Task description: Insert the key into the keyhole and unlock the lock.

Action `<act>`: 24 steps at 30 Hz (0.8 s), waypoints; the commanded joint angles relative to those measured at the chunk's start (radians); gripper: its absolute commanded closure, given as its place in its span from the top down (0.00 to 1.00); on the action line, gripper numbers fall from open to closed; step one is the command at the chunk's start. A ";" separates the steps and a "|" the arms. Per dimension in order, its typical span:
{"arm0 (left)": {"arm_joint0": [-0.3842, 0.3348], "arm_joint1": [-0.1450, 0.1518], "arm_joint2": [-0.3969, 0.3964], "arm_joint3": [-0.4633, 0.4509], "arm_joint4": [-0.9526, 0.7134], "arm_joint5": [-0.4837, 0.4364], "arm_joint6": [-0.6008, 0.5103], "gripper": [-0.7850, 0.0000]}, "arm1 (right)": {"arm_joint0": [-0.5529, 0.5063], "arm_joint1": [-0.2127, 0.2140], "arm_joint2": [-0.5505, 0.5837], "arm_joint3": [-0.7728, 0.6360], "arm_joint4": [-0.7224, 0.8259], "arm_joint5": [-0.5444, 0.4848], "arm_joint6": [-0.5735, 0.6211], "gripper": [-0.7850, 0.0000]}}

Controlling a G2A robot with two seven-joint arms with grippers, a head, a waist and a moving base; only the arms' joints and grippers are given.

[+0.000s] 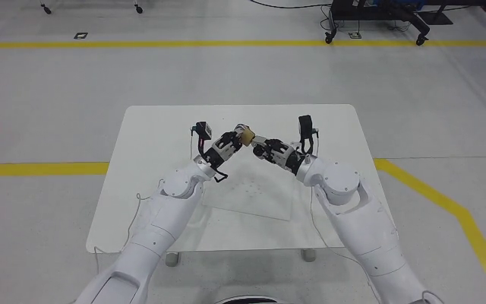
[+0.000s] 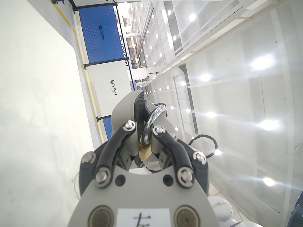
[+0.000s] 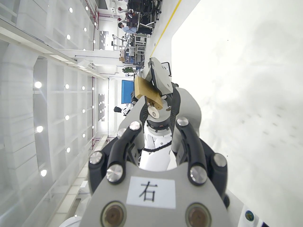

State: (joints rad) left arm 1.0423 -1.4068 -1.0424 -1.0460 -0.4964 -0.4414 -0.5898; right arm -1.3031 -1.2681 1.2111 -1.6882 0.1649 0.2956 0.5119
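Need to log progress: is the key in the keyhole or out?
Apparently in: the key has its head against the end of the brass padlock, with no blade showing.

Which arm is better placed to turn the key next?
Right, likely: the right fingers are closing on the key at the lock's base, while the left fingers hold the lock by its shackle, steadying it.

One brass padlock [image 1: 246,135], one key [image 3: 153,112], two claws, left claw [image 1: 230,141] and right claw [image 1: 263,145], one table [image 1: 152,190].
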 commanded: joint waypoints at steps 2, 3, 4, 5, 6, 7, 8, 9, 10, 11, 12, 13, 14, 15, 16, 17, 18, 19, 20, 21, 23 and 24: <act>0.001 -0.001 -0.002 0.000 0.004 -0.004 0.000 0.00 | 0.008 0.001 0.000 0.007 0.012 0.008 0.020 0.00; 0.001 -0.001 -0.002 -0.001 0.005 -0.005 -0.001 0.00 | 0.009 0.001 0.000 0.009 0.017 0.010 0.024 0.00; 0.002 -0.001 -0.003 -0.001 0.005 -0.007 -0.002 0.00 | 0.010 0.001 0.001 0.011 0.023 0.013 0.029 0.00; 0.002 -0.001 -0.004 -0.001 0.007 -0.009 -0.002 0.00 | 0.011 0.001 0.001 0.013 0.026 0.016 0.031 0.00; 0.002 -0.002 -0.004 0.000 0.009 -0.011 -0.002 0.00 | 0.011 0.001 0.001 0.014 0.033 0.020 0.033 0.00; 0.002 -0.002 -0.004 -0.001 0.010 -0.015 -0.004 0.00 | 0.012 0.001 0.002 0.015 0.044 0.023 0.036 0.00; 0.003 -0.002 -0.005 -0.001 0.011 -0.017 -0.006 0.00 | 0.012 0.001 0.003 0.017 0.053 0.024 0.039 0.00; 0.003 -0.002 -0.006 -0.001 0.012 -0.021 -0.007 0.00 | 0.012 0.001 0.006 0.019 0.066 0.025 0.041 0.00; 0.003 -0.002 -0.007 0.000 0.016 -0.026 -0.006 0.00 | 0.013 0.001 0.008 0.021 0.075 0.026 0.044 0.00; 0.003 -0.003 -0.007 0.000 0.019 -0.031 -0.004 0.00 | 0.014 0.001 0.010 0.023 0.088 0.029 0.046 0.00; 0.003 -0.003 -0.008 -0.001 0.025 -0.040 -0.003 0.00 | 0.014 0.001 0.013 0.027 0.108 0.036 0.054 0.00; 0.004 -0.003 -0.008 -0.001 0.031 -0.049 -0.002 0.00 | 0.016 0.001 0.018 0.031 0.125 0.042 0.058 0.00; 0.004 -0.003 -0.008 -0.002 0.036 -0.061 -0.003 0.00 | 0.017 0.000 0.024 0.035 0.148 0.050 0.059 0.00; 0.005 -0.004 -0.008 -0.003 0.037 -0.072 -0.005 0.00 | 0.017 0.000 0.029 0.039 0.171 0.057 0.065 0.00; 0.005 -0.004 -0.011 -0.001 0.046 -0.090 0.001 0.00 | 0.021 0.000 0.033 0.043 0.187 0.067 0.073 0.00; 0.005 -0.004 -0.012 0.000 0.063 -0.112 0.014 0.00 | 0.023 0.000 0.040 0.049 0.213 0.075 0.082 0.00; 0.008 -0.005 -0.010 -0.001 0.066 -0.129 0.018 0.00 | 0.026 0.000 0.046 0.054 0.239 0.079 0.093 0.00; 0.009 -0.005 -0.011 0.000 0.074 -0.152 0.025 0.00 | 0.029 0.000 0.052 0.060 0.264 0.086 0.107 0.00; 0.009 -0.006 -0.011 0.000 0.087 -0.178 0.030 0.00 | 0.032 0.001 0.059 0.066 0.284 0.090 0.118 0.00; 0.011 -0.007 -0.011 0.003 0.089 -0.197 0.032 0.00 | 0.035 0.001 0.066 0.072 0.304 0.095 0.129 0.00; 0.010 -0.008 -0.010 0.008 0.103 -0.238 0.034 0.00 | 0.041 0.003 0.074 0.084 0.334 0.110 0.155 0.00; 0.010 -0.008 -0.009 0.011 0.109 -0.254 0.028 0.00 | 0.044 0.004 0.076 0.089 0.347 0.116 0.166 0.00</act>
State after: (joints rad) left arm 1.0527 -1.4144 -1.0526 -1.0379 -0.3938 -0.6783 -0.5567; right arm -1.2618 -1.2650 1.2857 -1.6040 0.5005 0.4060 0.6671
